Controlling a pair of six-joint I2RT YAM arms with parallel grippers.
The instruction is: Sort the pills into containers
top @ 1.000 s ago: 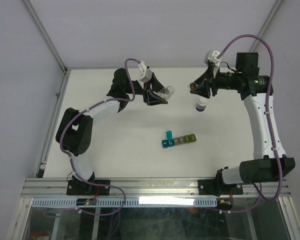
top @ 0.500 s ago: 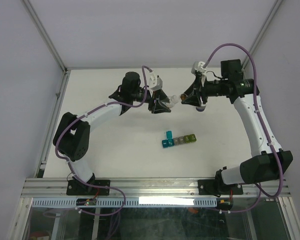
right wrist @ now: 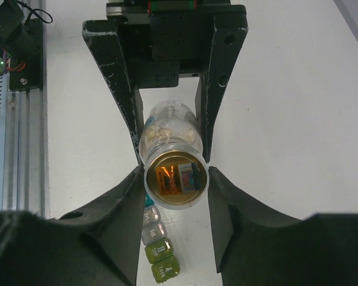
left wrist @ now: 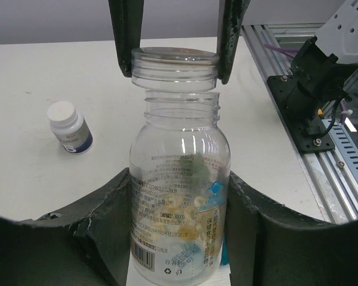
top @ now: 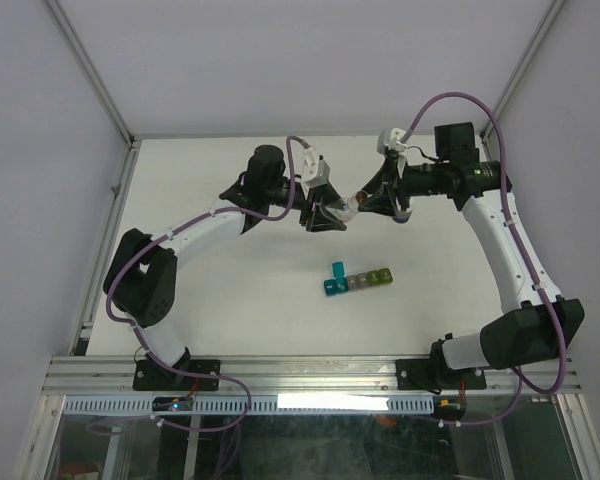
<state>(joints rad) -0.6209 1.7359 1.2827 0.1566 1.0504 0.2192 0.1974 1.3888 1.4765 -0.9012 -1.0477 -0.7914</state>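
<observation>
Your left hand (left wrist: pixel 179 199) is clenched round the belly of the clear bottle (left wrist: pixel 179 149). Your right hand (right wrist: pixel 174 179) is pinched on the tan cap (right wrist: pixel 174 182) at the bottle's mouth, one finger on each side. The two meet in the air above the worktop (left wrist: pixel 24 77), with the bottle tilted between them, mouth uppermost. The step looks to be getting the cap off, and bare threads show just under the part the right fingers hold, so it may already be partly up. Hold the left grip firm and let it do no turning. Rotate only the right wrist about the bottle's own axis, then draw the cap straight off along that axis once the threads let go. I would keep the mouth tipped upward, since the yellowish and greenish pills (left wrist: pixel 188 205) lie loose inside and could roll out. The containers (top: pixel 358 280) sit on the worktop nearer the arm bases, well apart from the bottle, with one teal lid standing open. The bottle's label carries small Chinese print, a barcode, a recycling mark and a blue figure, but I cannot read any of the words with confidence. The label on the small white-capped bottle (left wrist: pixel 68 126) beyond is too small to read.
</observation>
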